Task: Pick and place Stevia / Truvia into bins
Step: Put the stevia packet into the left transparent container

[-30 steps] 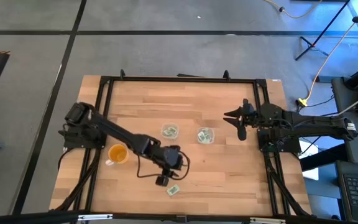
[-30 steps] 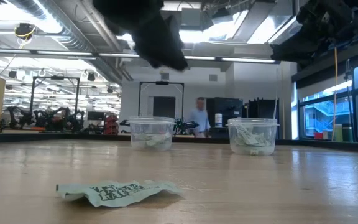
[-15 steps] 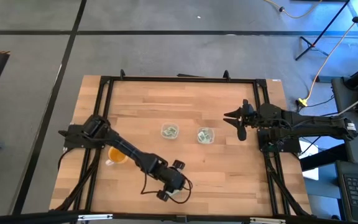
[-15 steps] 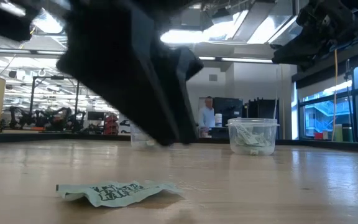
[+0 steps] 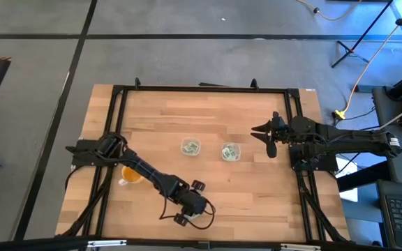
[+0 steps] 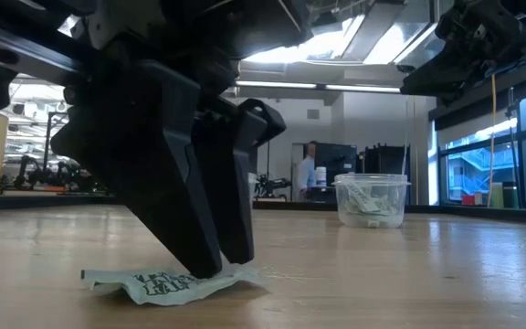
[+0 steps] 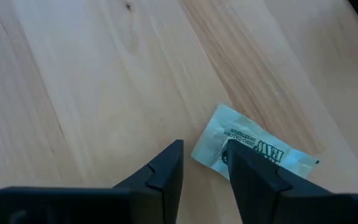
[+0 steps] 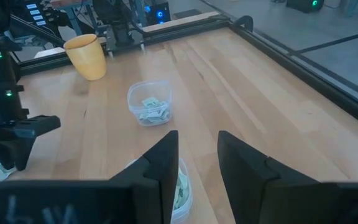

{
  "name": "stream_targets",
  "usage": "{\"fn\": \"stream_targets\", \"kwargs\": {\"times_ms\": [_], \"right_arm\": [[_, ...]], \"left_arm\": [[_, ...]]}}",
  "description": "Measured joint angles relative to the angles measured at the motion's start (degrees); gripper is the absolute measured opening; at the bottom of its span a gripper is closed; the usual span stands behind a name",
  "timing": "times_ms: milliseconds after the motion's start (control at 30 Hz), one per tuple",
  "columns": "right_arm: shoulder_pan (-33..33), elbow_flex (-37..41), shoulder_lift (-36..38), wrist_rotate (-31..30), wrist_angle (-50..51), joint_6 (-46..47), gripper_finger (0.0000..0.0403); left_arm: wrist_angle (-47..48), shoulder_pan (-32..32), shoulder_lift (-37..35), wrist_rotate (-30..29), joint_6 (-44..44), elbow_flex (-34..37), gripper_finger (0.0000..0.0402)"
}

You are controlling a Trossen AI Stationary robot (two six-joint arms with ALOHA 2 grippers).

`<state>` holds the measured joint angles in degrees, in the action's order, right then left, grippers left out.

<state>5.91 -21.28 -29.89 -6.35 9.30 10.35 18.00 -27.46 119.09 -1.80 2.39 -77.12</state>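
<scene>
One green and white Stevia packet [image 7: 253, 148] lies flat and slightly crumpled on the wood near the table's near edge [image 6: 167, 283]. My left gripper [image 7: 204, 149] is open and low over the packet's one end, fingertips down at the table [image 6: 222, 265]. Two clear bins [image 5: 190, 146] [image 5: 230, 152] stand mid-table with packets inside. In the low view only one bin [image 6: 373, 201] shows. My right gripper [image 5: 264, 138] waits open, raised at the table's right side. My left gripper comes slanting down from above. One fingertip [image 7: 232, 152] stands on the packet's end [image 7: 219, 140], and the other [image 7: 176, 149] is over bare wood just beside that end. The packet lies flat on the table, with nothing pinched between the fingers.
An orange cup [image 5: 131, 173] stands at the left, behind my left arm. A black frame [image 5: 201, 88] runs around the table. The right wrist view shows both bins [image 8: 149, 102] [image 8: 182, 186] and the cup [image 8: 89, 56]. A person stands far off in the room [image 6: 310, 169].
My left gripper has come down and toward the table's near edge, onto the packet's end, and has rolled a little. The packet has stayed where it lay. My right arm has kept still.
</scene>
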Motion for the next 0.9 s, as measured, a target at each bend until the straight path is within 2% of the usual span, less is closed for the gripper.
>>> {"fn": "stream_targets", "kwargs": {"times_ms": [600, 767, 900], "right_arm": [[0.0, 0.0, 0.0, 0.0, 0.0, -0.3, 0.0116], [0.0, 0.0, 0.0, 0.0, 0.8, -0.3, 0.0116], [0.0, 0.0, 0.0, 0.0, 1.7, -0.3, 0.0116]], "left_arm": [[2.0, 0.2, -0.4, 0.1, -0.2, 0.0, 0.0007], [7.2, 1.0, -2.7, 0.2, -0.1, 0.3, 0.0003], [12.3, 3.3, -7.4, 0.3, 2.0, 0.3, 0.0002]]}}
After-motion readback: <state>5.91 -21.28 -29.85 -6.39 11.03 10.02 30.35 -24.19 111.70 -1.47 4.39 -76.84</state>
